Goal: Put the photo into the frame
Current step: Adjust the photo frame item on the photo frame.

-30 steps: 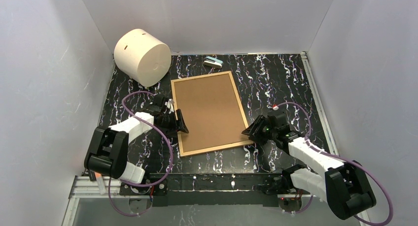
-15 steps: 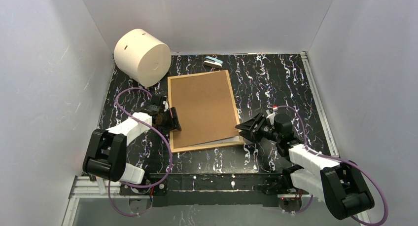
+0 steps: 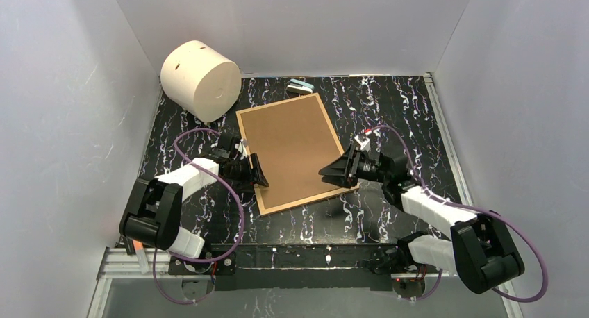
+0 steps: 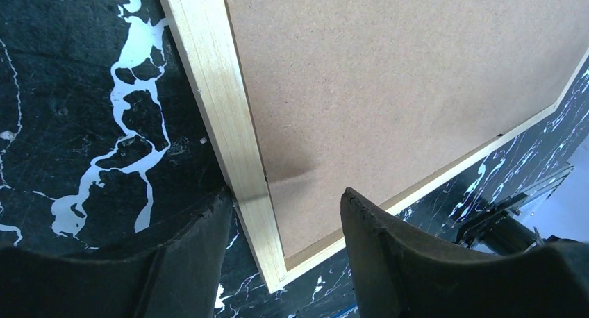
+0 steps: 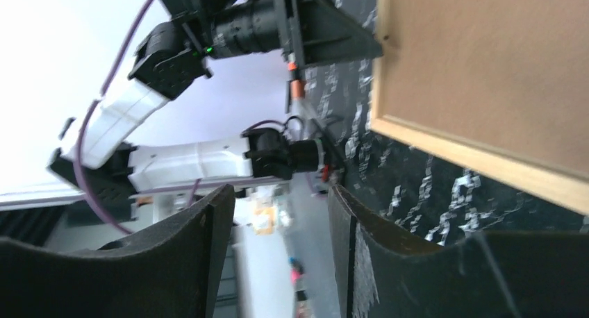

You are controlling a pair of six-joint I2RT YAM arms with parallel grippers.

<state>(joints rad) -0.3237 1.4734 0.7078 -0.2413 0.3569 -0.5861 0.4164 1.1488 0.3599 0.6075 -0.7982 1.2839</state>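
The frame (image 3: 290,148) lies back-up on the black marbled table, showing its brown board and thin light-wood edges. The photo is hidden from every view. My left gripper (image 3: 258,173) is open at the frame's near-left corner. In the left wrist view (image 4: 285,193) its jaws straddle the wood edge (image 4: 215,103), with the left finger (image 4: 187,255) against the edge's outer side. My right gripper (image 3: 331,173) is open and empty, at the frame's near-right edge. In the right wrist view (image 5: 279,189) the frame (image 5: 486,61) lies beyond its fingertips.
A large white cylinder (image 3: 201,80) lies at the back left. A small blue-grey object (image 3: 301,87) sits by the back wall, just behind the frame. White walls close in the table (image 3: 396,116) on three sides. The left arm (image 5: 180,47) shows in the right wrist view.
The frame's near end has swung right since half a second ago. My right gripper has moved up and left to the frame's right edge. My left gripper has shifted slightly right with the corner.
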